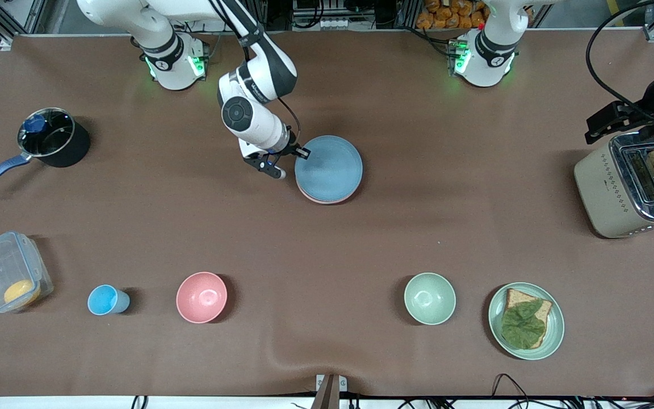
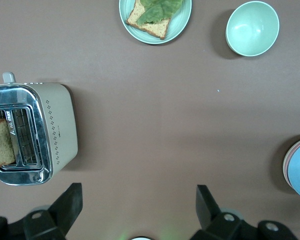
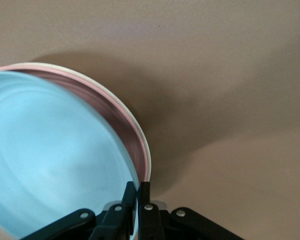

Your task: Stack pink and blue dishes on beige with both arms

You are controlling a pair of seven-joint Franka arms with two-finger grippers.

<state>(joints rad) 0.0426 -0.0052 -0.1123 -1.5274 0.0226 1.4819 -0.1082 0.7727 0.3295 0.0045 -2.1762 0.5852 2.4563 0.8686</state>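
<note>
Well up the table from the green plate, your right tool pinches the blue plate atop pink and beige: release, while the left tool waits open over the toaster.

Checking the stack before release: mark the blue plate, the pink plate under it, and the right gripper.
blue plate [image 1: 330, 167]: front view, middle of its top face.
pink plate [image 3: 124, 131]: right wrist view, exposed rim.
right gripper [image 3: 136, 192]: right wrist view, between fingertips shut on the blue plate's rim.

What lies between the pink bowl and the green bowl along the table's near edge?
Nothing: the front view shows only bare brown table between the pink bowl and the green bowl.
</note>
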